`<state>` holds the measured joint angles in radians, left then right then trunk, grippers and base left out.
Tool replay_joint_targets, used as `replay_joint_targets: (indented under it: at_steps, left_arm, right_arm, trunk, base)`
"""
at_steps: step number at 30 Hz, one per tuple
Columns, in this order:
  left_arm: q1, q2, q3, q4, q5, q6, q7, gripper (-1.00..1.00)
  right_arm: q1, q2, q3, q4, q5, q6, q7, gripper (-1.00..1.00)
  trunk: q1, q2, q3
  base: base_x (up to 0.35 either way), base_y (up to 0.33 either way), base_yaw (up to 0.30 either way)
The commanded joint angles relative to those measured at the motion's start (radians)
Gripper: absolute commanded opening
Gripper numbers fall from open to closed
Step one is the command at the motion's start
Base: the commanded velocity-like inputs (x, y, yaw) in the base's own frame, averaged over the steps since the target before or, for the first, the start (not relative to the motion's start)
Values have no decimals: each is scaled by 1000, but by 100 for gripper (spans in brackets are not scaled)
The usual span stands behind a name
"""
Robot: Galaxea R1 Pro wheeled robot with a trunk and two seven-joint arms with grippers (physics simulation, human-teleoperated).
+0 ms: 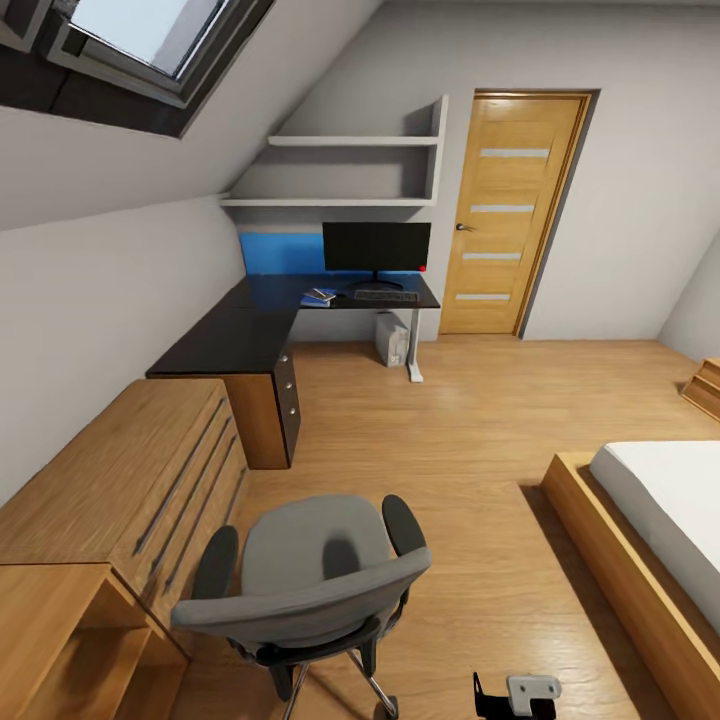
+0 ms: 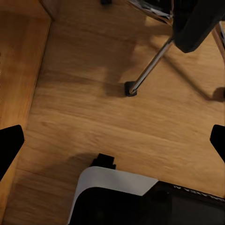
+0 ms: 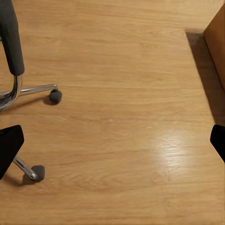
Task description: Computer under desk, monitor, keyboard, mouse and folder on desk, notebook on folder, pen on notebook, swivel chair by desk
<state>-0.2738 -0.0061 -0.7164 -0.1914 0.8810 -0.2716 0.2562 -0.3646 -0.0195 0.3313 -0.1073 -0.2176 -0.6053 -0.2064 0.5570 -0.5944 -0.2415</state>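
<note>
The swivel chair (image 1: pixel 310 580) stands close in front of me with its grey back toward me and nothing on its seat; it is well apart from the desk (image 1: pixel 230 340) at the far wall. On the desk stand the monitor (image 1: pixel 376 247) and, before it, the keyboard (image 1: pixel 385 296). To the keyboard's left lies the blue folder (image 1: pixel 318 298) with something small and pale on it, too small to name. The computer (image 1: pixel 392 340) sits under the desk. My left gripper (image 2: pixel 112 143) and right gripper (image 3: pixel 114 144) hang open over the floor beside the chair's casters (image 3: pixel 55 96).
A wooden dresser (image 1: pixel 110 480) runs along the left wall beside the chair. A bed (image 1: pixel 650 520) in a wooden frame fills the right. A closed door (image 1: pixel 510 210) is right of the desk. Bare wood floor (image 1: pixel 450 430) lies between chair and desk.
</note>
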Motion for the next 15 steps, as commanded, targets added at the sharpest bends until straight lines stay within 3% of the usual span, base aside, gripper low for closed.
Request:
replay_joint_targets:
  at_steps: [1, 15]
  left_arm:
    - [-1, 2, -8, 0, 7, -3, 7, 100]
    - [-1, 20, -6, 0, 9, -1, 17, 100]
  right_arm:
    - [-1, 0, 9, 2, -7, -8, -4, 100]
    - [-1, 1, 9, 3, -6, -13, -4, 100]
  trunk:
    - [4, -9, -5]
    - [58, -107, -49]
  base:
    - [0, 0, 0]
    - [0, 0, 0]
